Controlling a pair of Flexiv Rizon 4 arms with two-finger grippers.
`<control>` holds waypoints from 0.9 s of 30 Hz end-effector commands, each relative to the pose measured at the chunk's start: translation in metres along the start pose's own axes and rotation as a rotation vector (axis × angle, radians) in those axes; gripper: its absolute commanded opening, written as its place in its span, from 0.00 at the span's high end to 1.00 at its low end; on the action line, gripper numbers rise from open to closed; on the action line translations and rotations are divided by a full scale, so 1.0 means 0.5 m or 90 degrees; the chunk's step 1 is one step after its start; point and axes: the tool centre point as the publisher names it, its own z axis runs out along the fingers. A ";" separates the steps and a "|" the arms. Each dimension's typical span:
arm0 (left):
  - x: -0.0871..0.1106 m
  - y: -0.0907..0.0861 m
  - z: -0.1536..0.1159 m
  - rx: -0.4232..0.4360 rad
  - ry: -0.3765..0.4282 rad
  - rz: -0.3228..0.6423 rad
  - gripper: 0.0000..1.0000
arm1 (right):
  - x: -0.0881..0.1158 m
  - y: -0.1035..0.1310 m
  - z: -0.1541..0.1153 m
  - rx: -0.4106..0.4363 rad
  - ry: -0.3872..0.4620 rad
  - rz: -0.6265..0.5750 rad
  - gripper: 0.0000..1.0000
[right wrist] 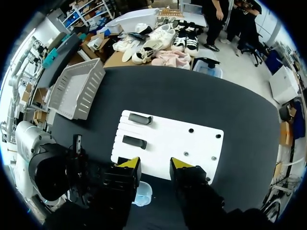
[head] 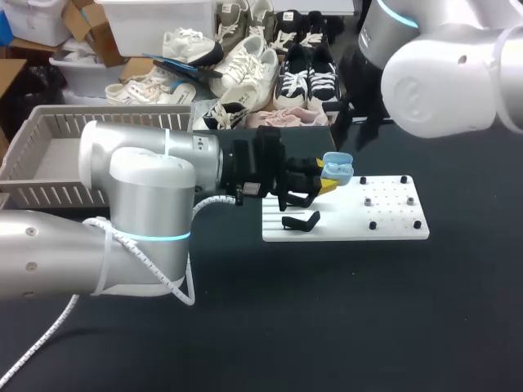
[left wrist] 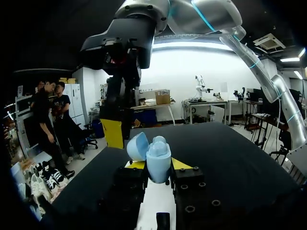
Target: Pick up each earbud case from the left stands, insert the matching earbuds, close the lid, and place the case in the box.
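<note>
A light blue earbud case [head: 337, 169] with its lid raised is held upright over the white board [head: 384, 229], and my left gripper [head: 323, 184] is shut on it. In the left wrist view the case [left wrist: 158, 162] sits between the yellow tips, lid [left wrist: 137, 145] swung back. My right gripper [right wrist: 154, 164] hangs above it, open, with nothing seen between its fingers; the case [right wrist: 142, 194] shows below them. Two black stands [right wrist: 139, 118] [right wrist: 134, 142] on the board's left side are bare.
A grey slatted basket [head: 49, 155] stands at the table's far left. Small black pegs [head: 373, 224] dot the right part of the board. Dark table surface lies in front of and to the right of the board.
</note>
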 end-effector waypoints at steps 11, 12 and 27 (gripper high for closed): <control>0.001 -0.002 0.000 -0.002 -0.001 0.000 1.00 | 0.062 0.010 -0.041 -0.017 -0.026 0.004 0.63; 0.001 -0.002 0.000 -0.002 -0.001 0.000 1.00 | 0.066 0.012 -0.043 -0.018 -0.027 0.005 0.63; -0.001 0.012 -0.014 -0.009 -0.005 0.007 1.00 | 0.104 -0.032 -0.093 -0.055 -0.086 0.114 0.63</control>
